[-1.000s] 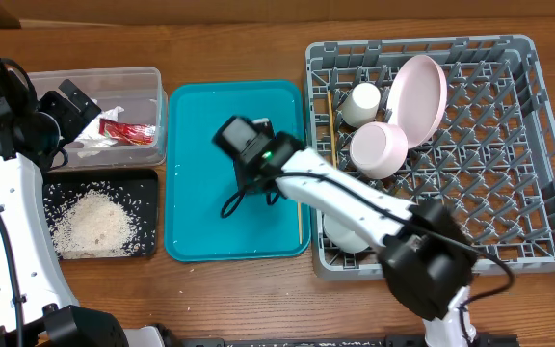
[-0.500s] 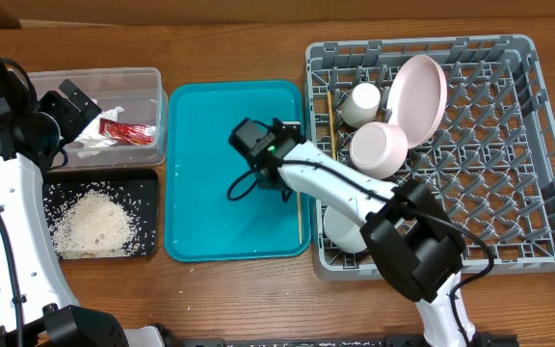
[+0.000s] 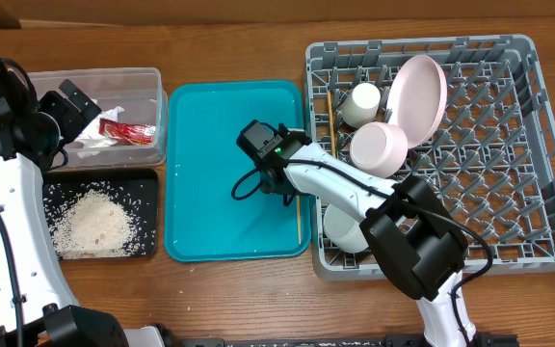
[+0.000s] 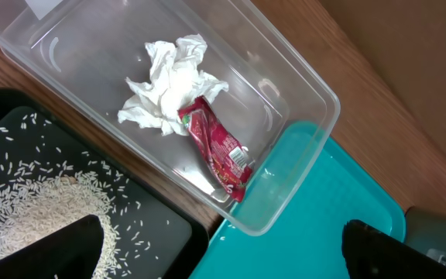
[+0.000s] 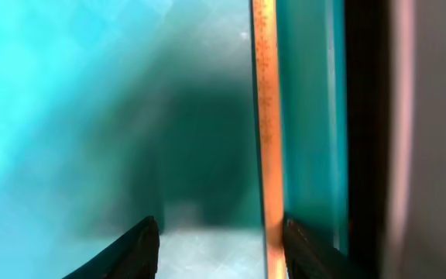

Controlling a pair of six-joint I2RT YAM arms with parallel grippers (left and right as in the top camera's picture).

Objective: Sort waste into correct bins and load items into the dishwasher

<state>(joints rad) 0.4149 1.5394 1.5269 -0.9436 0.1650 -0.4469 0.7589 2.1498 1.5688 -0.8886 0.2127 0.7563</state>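
Observation:
My right gripper [image 3: 286, 192] is open and low over the right edge of the teal tray [image 3: 200, 193]. In the right wrist view a wooden chopstick [image 5: 267, 116] lies between the fingers [image 5: 223, 249], close to the right one; it also shows overhead [image 3: 299, 220]. The grey rack [image 3: 509, 193] holds the pink plate [image 3: 418, 94], the white cup [image 3: 361, 103], a pale bowl [image 3: 378, 150], a second bowl [image 3: 339, 231] and the other chopstick [image 3: 330, 114]. My left gripper [image 4: 223, 256] is open and empty above the clear tub [image 4: 308, 77], which holds the tissue [image 4: 169, 93] and the red wrapper [image 4: 219, 147].
The black tray [image 3: 143, 183] in front of the tub holds a heap of rice [image 3: 90, 224]. The teal tray lies between the bins and the rack. Wooden table runs all round.
My right gripper has moved right across the teal tray to the chopstick at its right edge. The left arm has not moved.

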